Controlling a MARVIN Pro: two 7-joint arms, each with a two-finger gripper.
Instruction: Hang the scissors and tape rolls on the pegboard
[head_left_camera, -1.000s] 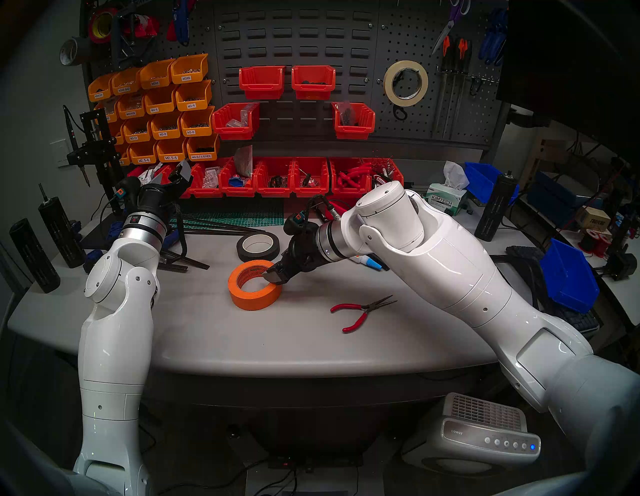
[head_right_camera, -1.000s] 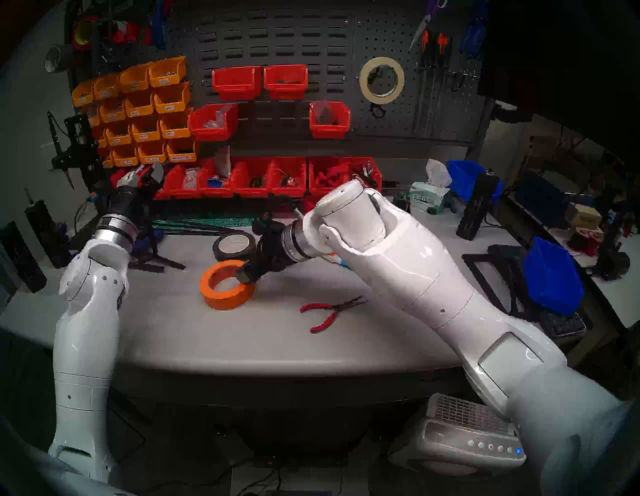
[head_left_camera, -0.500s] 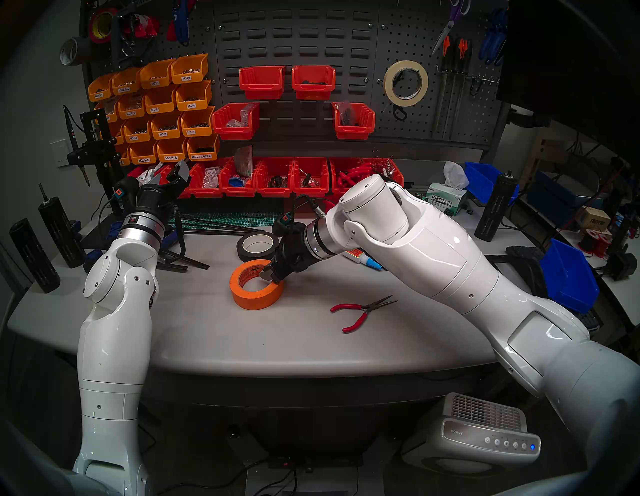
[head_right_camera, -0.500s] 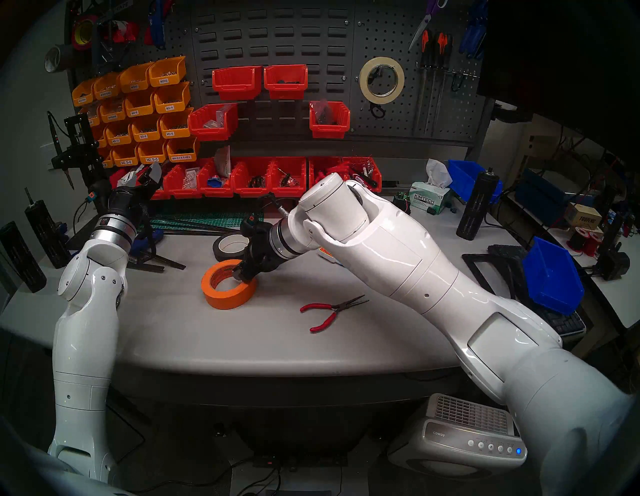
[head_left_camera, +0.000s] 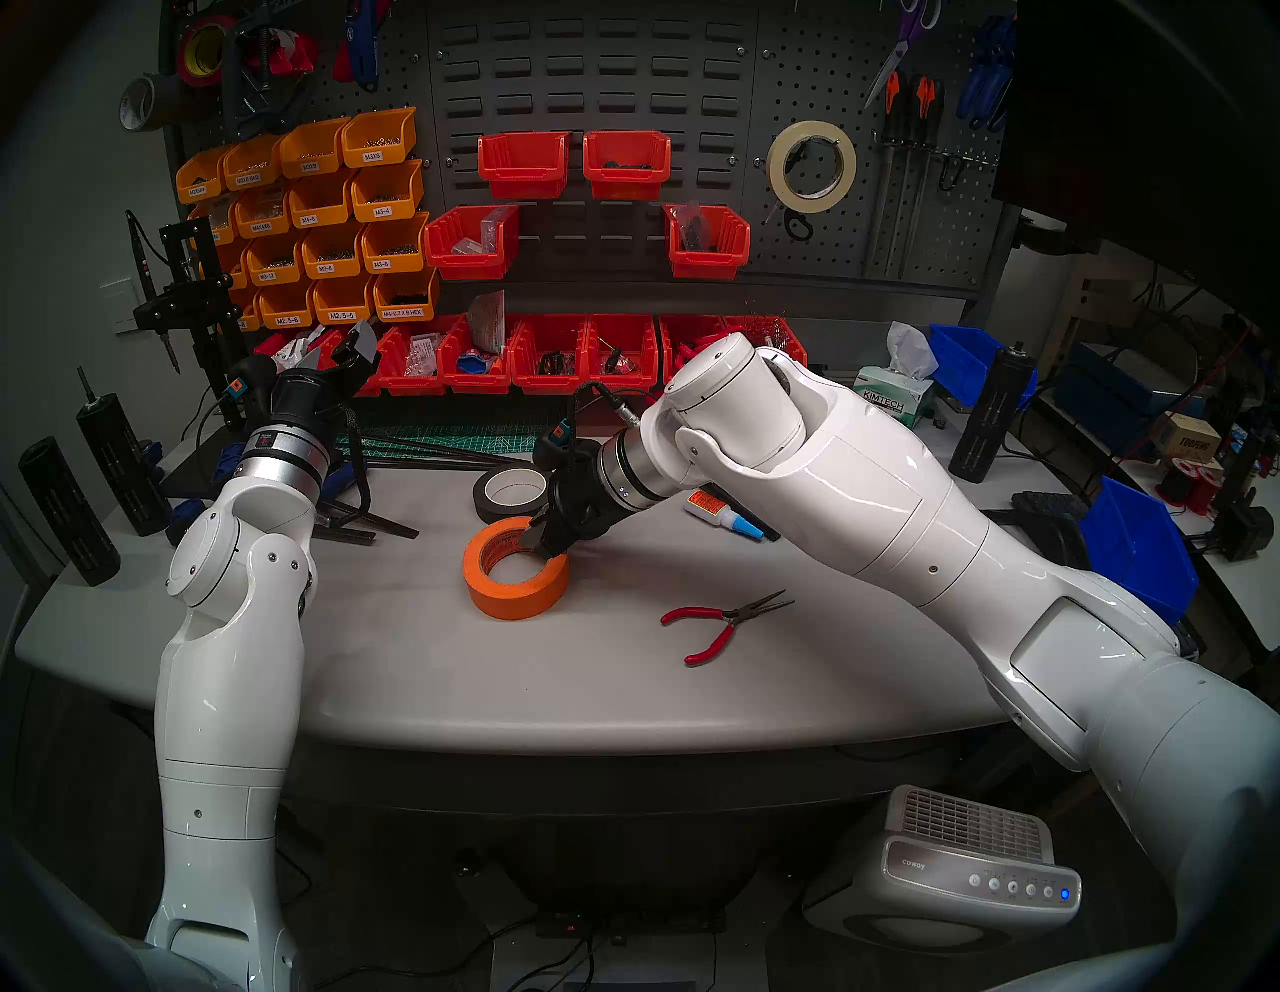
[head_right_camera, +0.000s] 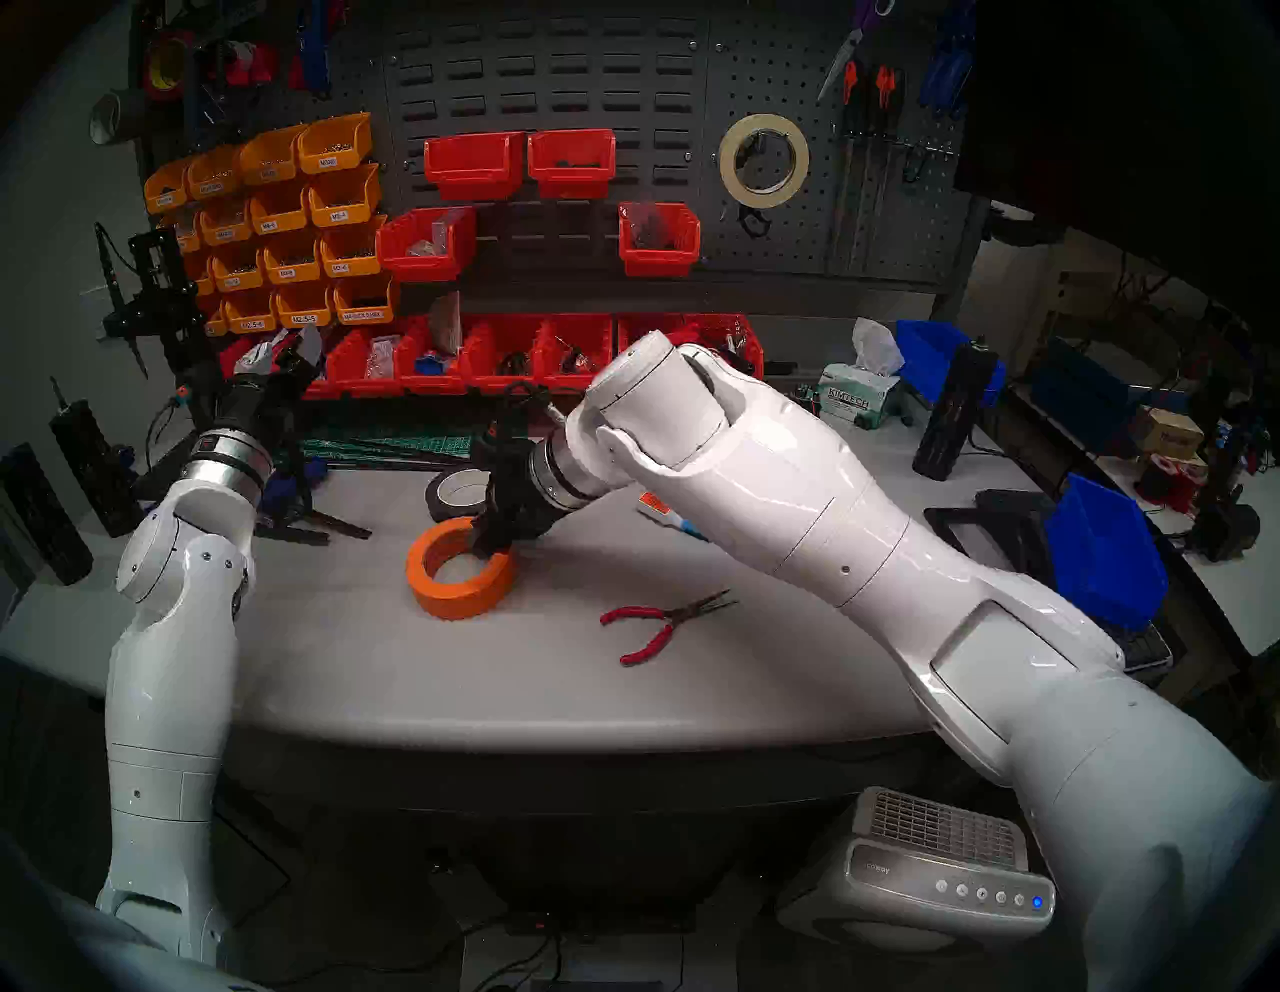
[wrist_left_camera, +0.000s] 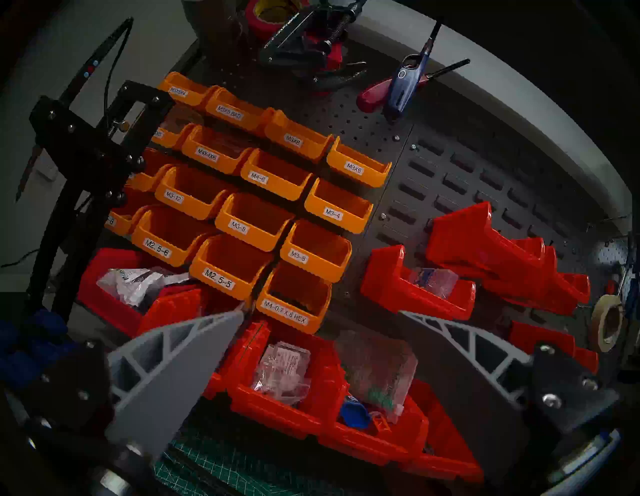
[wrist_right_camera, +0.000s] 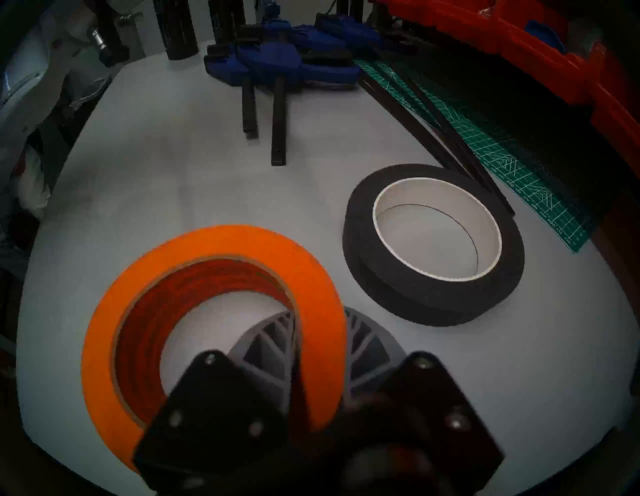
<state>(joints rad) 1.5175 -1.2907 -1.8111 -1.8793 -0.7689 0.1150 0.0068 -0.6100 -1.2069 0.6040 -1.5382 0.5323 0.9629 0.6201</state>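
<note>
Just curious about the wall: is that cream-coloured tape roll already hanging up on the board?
Yes, the cream tape roll hangs on a hook on the pegboard.

Dim light, dark fisheye rims, blurred wrist views

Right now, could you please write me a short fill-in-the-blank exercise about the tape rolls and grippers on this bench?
1. The right gripper pinches the wall of the ____ tape roll, one finger inside its core.
2. The cream tape roll already hangs on the ____.
3. Just behind the gripped roll, a ____ tape roll lies flat on the table.
4. The left gripper is open and holds ____.

Missing words: orange; pegboard; black; nothing
</note>
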